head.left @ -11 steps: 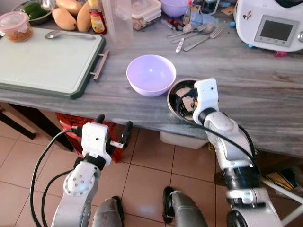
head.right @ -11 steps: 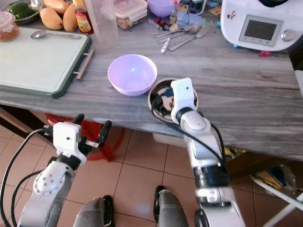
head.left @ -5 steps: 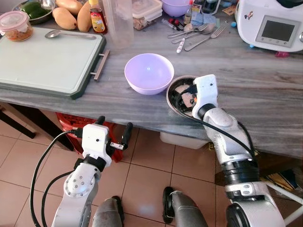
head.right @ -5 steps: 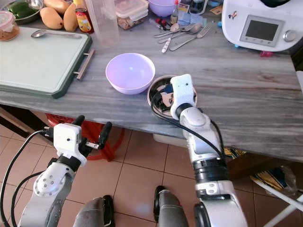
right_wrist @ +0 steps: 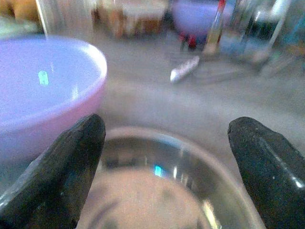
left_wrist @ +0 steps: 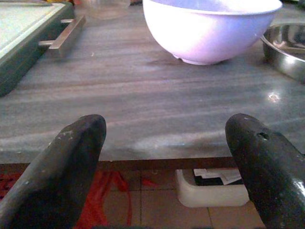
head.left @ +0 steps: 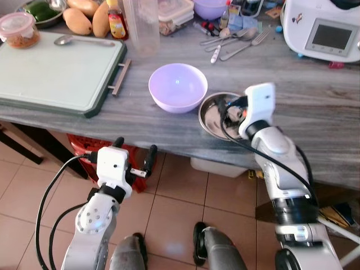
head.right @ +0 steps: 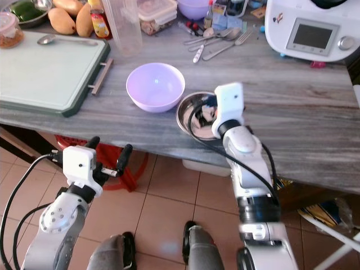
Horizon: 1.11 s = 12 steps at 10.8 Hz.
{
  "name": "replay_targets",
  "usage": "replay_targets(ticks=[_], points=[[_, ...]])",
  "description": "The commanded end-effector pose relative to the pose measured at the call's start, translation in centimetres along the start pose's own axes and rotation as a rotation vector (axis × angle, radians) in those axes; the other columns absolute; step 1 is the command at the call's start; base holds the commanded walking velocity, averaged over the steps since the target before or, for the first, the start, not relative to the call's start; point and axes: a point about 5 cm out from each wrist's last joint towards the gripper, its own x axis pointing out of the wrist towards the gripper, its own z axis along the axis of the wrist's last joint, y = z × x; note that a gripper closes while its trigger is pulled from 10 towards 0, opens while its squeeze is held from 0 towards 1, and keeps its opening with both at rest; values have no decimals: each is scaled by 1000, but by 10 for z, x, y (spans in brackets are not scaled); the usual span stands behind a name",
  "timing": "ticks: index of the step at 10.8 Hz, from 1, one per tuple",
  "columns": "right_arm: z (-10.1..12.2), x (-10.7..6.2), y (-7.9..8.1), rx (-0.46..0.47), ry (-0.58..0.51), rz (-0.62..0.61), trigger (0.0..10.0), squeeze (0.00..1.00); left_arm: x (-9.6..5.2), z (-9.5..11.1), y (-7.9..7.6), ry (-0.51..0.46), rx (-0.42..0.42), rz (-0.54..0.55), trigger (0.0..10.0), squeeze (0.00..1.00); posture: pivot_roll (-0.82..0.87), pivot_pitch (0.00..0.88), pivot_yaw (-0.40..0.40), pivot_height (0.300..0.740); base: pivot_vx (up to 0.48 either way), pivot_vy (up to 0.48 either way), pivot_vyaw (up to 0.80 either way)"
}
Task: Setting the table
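A lavender bowl [head.left: 178, 87] stands on the grey counter [head.left: 315, 112], and a steel bowl [head.left: 214, 117] sits just to its right near the front edge. My right gripper [head.left: 233, 111] hovers over the steel bowl's right side, open. In the right wrist view the steel bowl [right_wrist: 162, 191] lies between and below the spread fingers [right_wrist: 71, 167], with the lavender bowl [right_wrist: 43, 90] to its left. My left gripper [head.left: 135, 148] is open in front of the counter's front edge, holding nothing. In the left wrist view it looks across the counter at the lavender bowl [left_wrist: 209, 28].
A green-rimmed cutting board [head.left: 56, 73] with a spoon [head.left: 73, 40] covers the counter's left. A clear pitcher [head.left: 140, 25], mangoes [head.left: 76, 21], loose cutlery [head.left: 236, 42] and a white appliance [head.left: 323, 28] line the back. A red stool [head.left: 79, 147] and a white box [head.left: 216, 166] sit under the counter.
My right wrist has risen and shifted slightly right, uncovering more of the steel bowl's inside. The left arm has stayed put.
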Motion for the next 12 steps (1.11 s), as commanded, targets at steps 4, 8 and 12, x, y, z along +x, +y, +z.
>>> replay_targets(ticks=[4,8,12], points=[[16,-36,13,-109,-213,15,10000,0,8,8,13,-13,9,156,10000,0,1,162,-20,740,0,0,0],[1,-62,15,-169,-209,-6,10000,0,17,12,14,-31,-30,182,10000,0,-27,143,-14,740,-67,0,0],[-1,-61,23,-141,-200,49,10000,0,28,15,14,-52,-37,182,10000,0,-32,128,-18,740,-331,0,0]])
